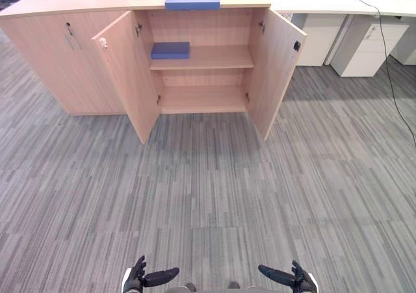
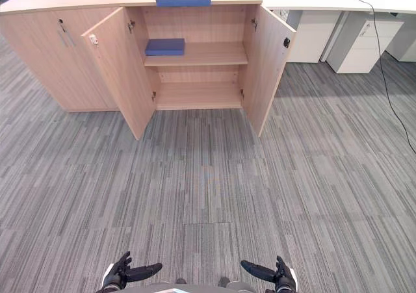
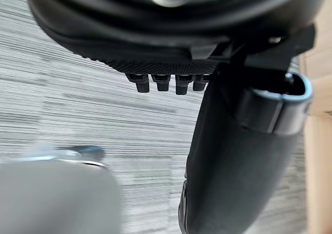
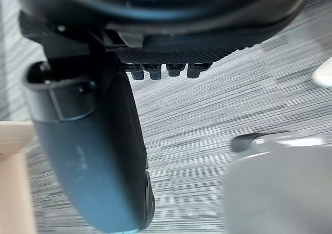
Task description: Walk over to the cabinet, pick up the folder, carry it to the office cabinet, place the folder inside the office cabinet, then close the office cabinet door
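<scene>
**Now facing the open office cabinet, both hands empty**

Furthest left, the office cabinet (image 1: 97, 4) has a closed pair of doors (image 1: 45, 59) with slim metal handles (image 1: 70, 36). Next to them the left door (image 1: 127, 78) of the open section is swung out toward the robot. Just past it, a lower blue folder (image 1: 170, 50) lies flat at the left end of the middle shelf (image 1: 221, 59). An upper blue folder (image 1: 192, 0) lies flat on the cabinet top, above the open section and close to its front edge. Which of the two the task means cannot be told. The bottom shelf (image 1: 203, 99) is bare wood. The right door (image 1: 276, 72) also stands open, angled out over the floor. Beyond it, white desks with white drawer units (image 1: 367, 46) run off to the right.

Grey striped carpet (image 1: 208, 189) covers the floor between the cabinet and the robot, and both folders are well apart from either hand.

At the near edge, the left hand (image 1: 140, 278) is held low with its fingers spread loosely and its thumb (image 3: 233, 156) pointing inward, grasping nothing. The right hand (image 1: 296, 280) mirrors it, relaxed and empty, with its thumb (image 4: 98, 156) standing out over the carpet.
</scene>
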Tool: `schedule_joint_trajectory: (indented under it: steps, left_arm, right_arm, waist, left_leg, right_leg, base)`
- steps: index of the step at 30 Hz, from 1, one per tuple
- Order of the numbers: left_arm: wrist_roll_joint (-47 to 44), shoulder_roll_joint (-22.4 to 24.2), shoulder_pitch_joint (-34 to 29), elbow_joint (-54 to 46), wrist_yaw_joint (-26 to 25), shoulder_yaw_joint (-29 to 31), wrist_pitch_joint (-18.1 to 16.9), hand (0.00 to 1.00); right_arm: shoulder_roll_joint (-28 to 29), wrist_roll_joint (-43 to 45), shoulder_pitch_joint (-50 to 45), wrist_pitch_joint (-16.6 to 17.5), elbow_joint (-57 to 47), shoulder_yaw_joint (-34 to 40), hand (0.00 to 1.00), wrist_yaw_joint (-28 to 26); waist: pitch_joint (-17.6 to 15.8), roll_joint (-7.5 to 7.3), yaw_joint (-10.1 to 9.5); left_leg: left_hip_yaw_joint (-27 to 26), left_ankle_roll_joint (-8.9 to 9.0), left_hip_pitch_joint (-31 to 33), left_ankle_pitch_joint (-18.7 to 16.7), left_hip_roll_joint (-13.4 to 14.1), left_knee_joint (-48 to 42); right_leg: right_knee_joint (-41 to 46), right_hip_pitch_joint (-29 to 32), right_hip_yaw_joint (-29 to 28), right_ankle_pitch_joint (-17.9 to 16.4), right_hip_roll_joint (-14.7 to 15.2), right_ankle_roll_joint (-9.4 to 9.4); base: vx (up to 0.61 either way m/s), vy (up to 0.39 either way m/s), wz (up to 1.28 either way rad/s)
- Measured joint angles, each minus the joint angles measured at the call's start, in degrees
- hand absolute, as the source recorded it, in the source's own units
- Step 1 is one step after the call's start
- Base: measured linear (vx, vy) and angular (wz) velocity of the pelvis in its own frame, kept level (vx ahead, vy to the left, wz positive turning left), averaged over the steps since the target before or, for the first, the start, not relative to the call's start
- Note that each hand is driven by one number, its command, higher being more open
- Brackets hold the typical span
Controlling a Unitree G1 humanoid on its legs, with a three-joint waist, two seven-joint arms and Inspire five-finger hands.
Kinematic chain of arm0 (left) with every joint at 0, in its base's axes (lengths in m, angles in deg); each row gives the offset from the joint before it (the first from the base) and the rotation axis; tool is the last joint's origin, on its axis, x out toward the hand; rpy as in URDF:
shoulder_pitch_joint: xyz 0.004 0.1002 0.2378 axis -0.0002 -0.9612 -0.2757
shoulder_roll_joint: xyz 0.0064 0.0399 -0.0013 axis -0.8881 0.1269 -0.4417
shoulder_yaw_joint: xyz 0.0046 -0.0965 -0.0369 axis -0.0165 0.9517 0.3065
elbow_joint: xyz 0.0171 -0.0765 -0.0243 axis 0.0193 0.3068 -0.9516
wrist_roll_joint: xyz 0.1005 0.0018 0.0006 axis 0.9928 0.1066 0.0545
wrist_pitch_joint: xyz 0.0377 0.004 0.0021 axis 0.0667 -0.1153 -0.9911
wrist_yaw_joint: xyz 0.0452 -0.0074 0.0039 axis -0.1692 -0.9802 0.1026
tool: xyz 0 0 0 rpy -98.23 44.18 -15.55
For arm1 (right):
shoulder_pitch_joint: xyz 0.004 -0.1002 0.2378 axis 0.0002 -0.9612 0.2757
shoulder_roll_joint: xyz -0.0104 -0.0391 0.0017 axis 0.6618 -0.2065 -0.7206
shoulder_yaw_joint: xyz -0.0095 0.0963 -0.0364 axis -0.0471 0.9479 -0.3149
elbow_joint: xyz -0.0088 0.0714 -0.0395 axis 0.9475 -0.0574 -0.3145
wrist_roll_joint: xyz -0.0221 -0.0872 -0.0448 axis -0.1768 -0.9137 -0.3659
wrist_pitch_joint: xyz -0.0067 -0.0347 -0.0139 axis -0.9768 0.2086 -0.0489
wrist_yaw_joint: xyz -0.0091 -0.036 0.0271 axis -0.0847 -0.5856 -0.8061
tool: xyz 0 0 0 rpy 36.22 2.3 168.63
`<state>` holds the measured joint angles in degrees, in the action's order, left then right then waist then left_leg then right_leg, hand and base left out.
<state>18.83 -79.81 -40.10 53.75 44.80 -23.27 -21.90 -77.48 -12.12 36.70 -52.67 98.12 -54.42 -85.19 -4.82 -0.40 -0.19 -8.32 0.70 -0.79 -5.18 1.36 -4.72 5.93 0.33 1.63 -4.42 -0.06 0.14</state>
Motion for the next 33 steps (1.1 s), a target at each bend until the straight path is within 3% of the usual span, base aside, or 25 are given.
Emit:
schedule_joint_trajectory:
  steps: [7, 14, 17, 19, 21, 22, 23, 24, 25, 27, 28, 29, 30, 31, 32, 33]
  left_arm:
    - [-1.06, -0.01, 0.76, -6.93, 0.09, 1.70, -2.13, 1.00]
    - [-4.20, 0.82, 0.77, -8.52, -0.42, 2.24, -2.53, 1.00]
    - [-5.62, 2.28, 0.00, -11.48, -0.50, 2.28, -2.53, 1.00]
    - [-6.64, 1.81, 0.12, -11.82, -1.18, 2.11, -2.52, 1.00]
    - [-6.65, 1.03, 0.33, -11.93, -2.34, 2.08, -2.51, 1.00]
    - [-6.68, 0.31, 1.09, -11.96, -2.77, 2.07, -2.52, 1.00]
    - [-6.69, -0.06, 1.68, -11.95, -2.84, 2.07, -2.52, 1.00]
    - [-6.71, -0.26, 3.05, -11.97, -2.90, 2.12, -2.61, 1.00]
    - [-6.72, -0.60, 4.29, -11.91, -2.97, 2.06, -2.66, 1.00]
    - [-6.70, -0.83, 5.24, -11.70, -2.98, 1.74, -2.69, 1.00]
    - [-6.65, -0.78, 5.41, -10.71, -3.01, 1.67, -2.73, 1.00]
    - [-6.65, -0.43, 5.56, -10.33, -3.00, 1.69, -2.78, 1.00]
    - [-6.58, 0.22, 6.02, -9.35, -2.72, 1.51, -2.77, 1.00]
    - [-6.56, 0.53, 6.06, -9.03, -2.54, 1.47, -2.69, 1.00]
    - [-6.55, 1.40, 5.77, -8.77, -2.51, 1.67, -2.65, 1.00]
    - [-6.55, 2.59, 4.71, -8.87, -2.47, 2.21, -2.79, 1.00]
  right_arm:
    - [-0.03, -2.50, 2.86, 0.55, -3.81, 1.13, 1.00, -1.08]
    - [-0.26, -4.21, 5.24, 0.71, -4.91, 0.05, 1.00, -1.27]
    - [-0.81, -4.19, 4.99, 0.60, -4.83, 0.03, 1.00, -0.95]
    - [-0.76, -4.03, 5.01, 0.59, -4.97, -0.86, 1.00, -0.91]
    - [-0.77, -4.00, 4.75, 0.55, -4.98, -1.97, 1.00, -0.93]
    - [-0.78, -3.99, 5.24, 0.56, -5.00, -2.52, 1.00, -0.95]
    - [-0.79, -3.99, 5.53, 0.57, -5.00, -2.59, 1.00, -0.95]
    - [-1.14, -3.95, 6.38, 0.57, -4.99, -2.59, 1.00, -0.94]
    - [-1.71, -3.93, 7.29, 0.60, -5.08, -2.60, 1.00, -0.87]
    - [-2.06, -3.92, 7.14, 0.67, -6.01, -2.59, 1.00, -0.38]
    - [-2.15, -3.92, 6.67, 0.72, -6.29, -2.58, 1.00, 0.04]
    - [-2.18, -3.92, 6.81, 0.67, -6.19, -2.57, 1.00, 0.14]
    - [-2.13, -3.92, 8.03, 0.70, -6.25, -2.56, 1.00, 0.20]
    - [-2.05, -3.94, 8.28, 0.73, -6.28, -2.59, 1.00, 0.06]
    - [-2.11, -3.95, 8.32, 0.71, -6.31, -2.77, 1.00, -0.12]
    - [-2.30, -3.94, 8.36, 0.75, -6.33, -3.75, 1.00, -0.07]
  waist:
    - [-1.66, -0.29, 0.92]
    - [-3.65, 0.15, 0.35]
    - [-3.98, 0.19, -0.43]
    - [-5.31, 0.14, 0.22]
    - [-6.53, 0.65, 0.53]
    - [-7.47, 0.75, 1.06]
    - [-7.91, 1.05, 1.39]
    - [-8.87, 1.30, 1.94]
    - [-10.10, 2.47, 2.60]
    - [-10.26, 1.90, 3.05]
    - [-10.43, 1.85, 3.78]
    - [-10.79, 2.30, 4.11]
    - [-11.48, 3.47, 4.29]
    - [-11.50, 3.44, 4.30]
    - [-11.68, 3.49, 4.27]
    - [-12.37, 3.82, 3.93]
  left_leg:
    - [-1.54, 0.54, -1.34, -0.69, -0.82, 1.08]
    - [-2.58, -1.04, 3.42, -7.66, -0.31, -7.92]
    - [-2.49, -2.35, 5.23, -12.04, -1.30, -12.13]
    - [-0.58, -4.27, 2.34, -13.10, -2.77, -11.99]
    - [0.80, -4.75, -0.65, -13.97, -2.81, -10.96]
    - [2.27, -4.73, -2.53, -14.13, -2.35, -9.37]
    - [3.15, -4.69, -3.29, -14.15, -1.90, -8.61]
    - [4.88, -4.43, -5.15, -14.03, -0.52, -6.30]
    - [6.46, -3.33, -7.45, -13.90, 0.93, -3.55]
    - [7.66, -1.02, -9.96, -14.22, 1.69, -1.62]
    - [8.49, 1.93, -12.47, -15.88, 2.69, -2.62]
    - [8.55, 2.97, -12.84, -16.16, 3.38, -4.36]
    - [7.28, 7.10, -11.06, -14.42, 4.99, -10.85]
    - [6.07, 9.59, -9.10, -12.34, 5.37, -16.45]
    - [4.55, 9.88, -5.51, -6.70, 6.40, -26.91]
    - [3.00, 10.11, -0.37, 2.24, 8.96, -41.70]
  right_leg:
    - [-2.33, -1.34, -0.36, 0.58, 0.91, 1.01]
    - [-1.24, 0.14, -1.15, -1.22, 1.24, 3.03]
    - [13.32, 6.60, -0.26, -7.98, 3.04, 5.66]
    - [35.00, 16.07, 3.81, -10.36, 6.06, 5.41]
    - [35.40, 18.95, 7.12, -11.81, 6.61, 3.71]
    - [31.56, 20.71, 9.46, -11.78, 6.42, 3.45]
    - [28.94, 21.83, 10.39, -11.48, 6.04, 3.22]
    - [22.07, 23.96, 12.30, -8.99, 4.88, 2.90]
    - [14.22, 25.65, 13.89, -4.36, 3.77, 2.73]
    - [7.02, 27.65, 14.16, 1.91, 3.36, 2.15]
    - [6.85, 28.04, 12.73, 11.71, 3.48, -0.41]
    - [9.84, 28.29, 13.19, 12.96, 3.53, -2.12]
    - [15.65, 28.37, 14.23, 7.75, 3.24, -3.30]
    - [17.45, 27.83, 14.38, 5.74, 3.29, -3.36]
    - [17.75, 24.99, 14.44, 2.86, 3.01, -3.31]
    - [15.41, 18.87, 14.39, 0.80, 1.65, -3.83]
  base:
    - [0.07, 0.050, -0.07]
    - [0.04, 0.064, -0.10]
    - [0.08, 0.121, 0.05]
    - [0.18, 0.127, 0.29]
    - [0.32, 0.073, 0.43]
    - [0.37, 0.029, 0.54]
    - [0.53, -0.037, 0.72]
    - [0.60, -0.078, 0.77]
    - [0.63, -0.098, 0.83]
    - [0.56, -0.131, 0.69]
    - [0.68, -0.191, 0.63]
    - [0.82, -0.240, 0.53]
    - [0.55, -0.184, 0.20]
    - [0.54, -0.201, 0.15]
    - [0.59, -0.235, 0.09]
    - [0.87, -0.293, -0.02]
